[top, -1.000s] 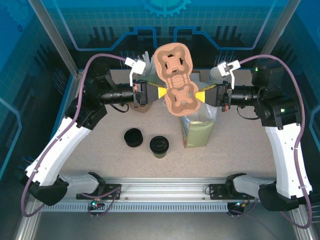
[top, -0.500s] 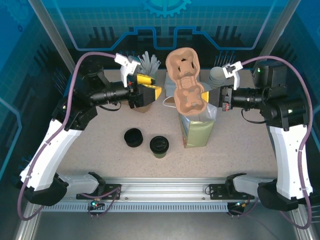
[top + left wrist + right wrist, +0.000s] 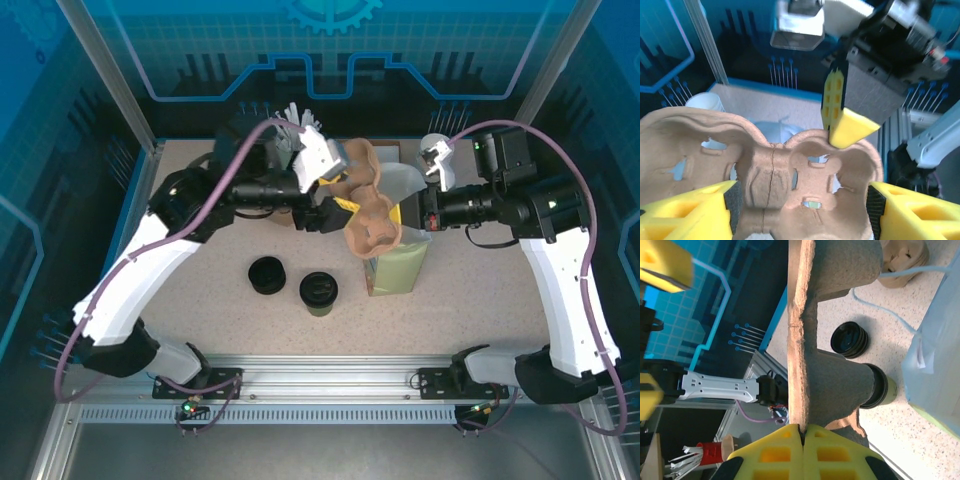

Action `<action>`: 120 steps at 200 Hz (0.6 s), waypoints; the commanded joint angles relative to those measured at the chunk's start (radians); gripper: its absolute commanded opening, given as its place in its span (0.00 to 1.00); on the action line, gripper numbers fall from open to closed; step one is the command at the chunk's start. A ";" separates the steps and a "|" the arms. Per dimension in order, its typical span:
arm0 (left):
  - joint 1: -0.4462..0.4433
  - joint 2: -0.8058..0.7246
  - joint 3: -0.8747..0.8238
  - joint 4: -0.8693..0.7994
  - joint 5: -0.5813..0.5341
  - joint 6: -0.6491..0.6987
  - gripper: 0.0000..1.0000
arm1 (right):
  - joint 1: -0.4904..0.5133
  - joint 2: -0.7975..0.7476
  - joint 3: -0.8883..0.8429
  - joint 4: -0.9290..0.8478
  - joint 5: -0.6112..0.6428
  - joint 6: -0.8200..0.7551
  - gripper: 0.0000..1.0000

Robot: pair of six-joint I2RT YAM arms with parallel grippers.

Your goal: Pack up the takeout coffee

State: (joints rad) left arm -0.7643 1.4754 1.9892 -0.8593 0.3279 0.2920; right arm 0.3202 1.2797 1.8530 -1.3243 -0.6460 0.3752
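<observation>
The takeout coffee [image 3: 318, 292] stands upright on the desk [image 3: 480, 300], toward the middle of its near edge. It sits between a loose black lid [image 3: 266, 275] and the green paper bag [image 3: 395, 268], touching neither. Over the bag's mouth hangs a brown pulp cup carrier [image 3: 368, 205]. The right gripper [image 3: 802, 432] is pinched tight on the carrier's rim. The left gripper [image 3: 800, 215] gapes wide, its yellow fingers [image 3: 685, 212] flanking the carrier's middle. Whether they touch it I cannot tell.
</observation>
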 commanded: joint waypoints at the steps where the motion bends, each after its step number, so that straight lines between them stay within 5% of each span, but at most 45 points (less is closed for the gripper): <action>1: -0.034 0.042 0.048 -0.110 -0.093 0.107 0.68 | 0.031 -0.001 -0.026 -0.013 0.020 0.017 0.00; 41: -0.074 0.076 0.043 -0.127 -0.190 0.170 0.76 | 0.063 0.003 -0.051 -0.001 0.027 0.018 0.00; 120: -0.083 0.120 0.043 -0.153 -0.258 0.186 0.74 | 0.086 -0.005 -0.064 0.010 0.031 0.016 0.00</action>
State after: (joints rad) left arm -0.8391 1.5738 2.0026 -0.9852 0.1081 0.4549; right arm 0.3882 1.2823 1.7985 -1.3231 -0.6094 0.3851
